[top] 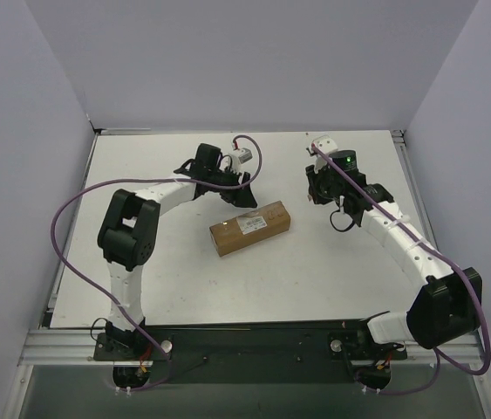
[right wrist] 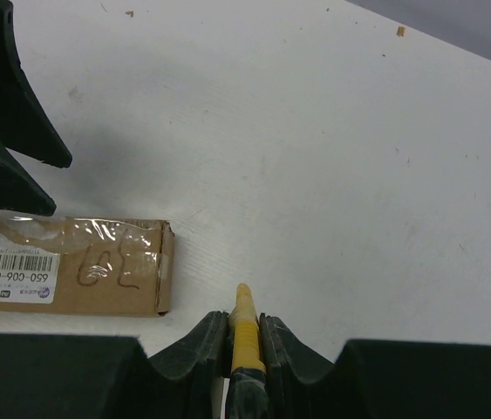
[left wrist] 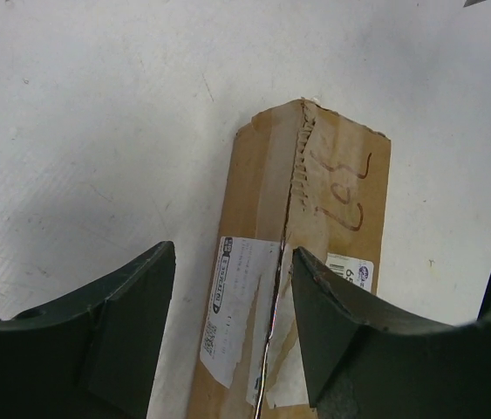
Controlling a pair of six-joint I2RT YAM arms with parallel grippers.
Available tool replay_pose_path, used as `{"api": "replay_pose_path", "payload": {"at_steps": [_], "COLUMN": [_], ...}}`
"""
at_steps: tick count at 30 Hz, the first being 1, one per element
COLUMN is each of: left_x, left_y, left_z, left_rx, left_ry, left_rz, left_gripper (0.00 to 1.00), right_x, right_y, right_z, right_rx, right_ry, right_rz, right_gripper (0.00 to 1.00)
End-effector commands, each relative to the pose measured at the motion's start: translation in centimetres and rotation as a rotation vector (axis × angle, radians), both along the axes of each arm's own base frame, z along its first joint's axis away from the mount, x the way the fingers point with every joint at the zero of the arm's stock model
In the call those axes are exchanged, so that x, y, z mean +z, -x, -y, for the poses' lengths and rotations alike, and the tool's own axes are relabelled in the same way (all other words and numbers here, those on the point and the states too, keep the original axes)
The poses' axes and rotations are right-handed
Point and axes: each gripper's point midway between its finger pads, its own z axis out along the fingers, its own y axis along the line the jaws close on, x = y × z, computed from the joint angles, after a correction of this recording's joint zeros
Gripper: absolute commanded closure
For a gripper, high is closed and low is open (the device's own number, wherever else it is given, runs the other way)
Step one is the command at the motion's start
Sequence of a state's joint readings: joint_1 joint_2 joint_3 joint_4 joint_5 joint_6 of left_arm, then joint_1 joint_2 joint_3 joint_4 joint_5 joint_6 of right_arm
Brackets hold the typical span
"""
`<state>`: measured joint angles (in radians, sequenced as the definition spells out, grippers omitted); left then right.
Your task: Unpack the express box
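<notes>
The express box, a brown carton with a white label, lies flat at the table's middle. In the left wrist view the box shows a dark slit along its taped top seam and dark handwriting. My left gripper hovers over the box's far side, open and empty, its jaws wide apart above the label. My right gripper is to the right of the box, shut on the yellow-and-black utility knife, whose tip points at bare table beside the box's end.
White table with grey walls on three sides. The left gripper's dark fingers show at the top left of the right wrist view. Purple cables loop beside both arms.
</notes>
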<state>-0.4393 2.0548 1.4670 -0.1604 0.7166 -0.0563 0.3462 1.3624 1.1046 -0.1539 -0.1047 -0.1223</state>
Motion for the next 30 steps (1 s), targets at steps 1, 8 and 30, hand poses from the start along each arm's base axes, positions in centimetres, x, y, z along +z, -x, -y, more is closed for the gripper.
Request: {"api": "replay_pose_path", "payload": {"at_steps": [1,8,30], "left_x": [1.8,-0.7,5.5], "left_y": [-0.3,2.9,2.9], "left_z": [0.9,-1.1,-0.1], "left_rx": [-0.017,-0.023,-0.127], "left_ry": [0.074,0.005,0.096], "left_rz": [0.023,-0.021,0.104], "left_gripper": [0.35,0.36,0.39], "right_x": [0.9,0.2,1.2], "right_y": [0.5,0.8,1.6], "right_z": [0.1,-0.4,-1.2], "right_rx": [-0.006,0.011,-0.013], "right_ry": [-0.033,-0.051,-0.136], "right_rz": [0.023,-0.003,0.009], "right_gripper": [1.00,1.00,1.00]}}
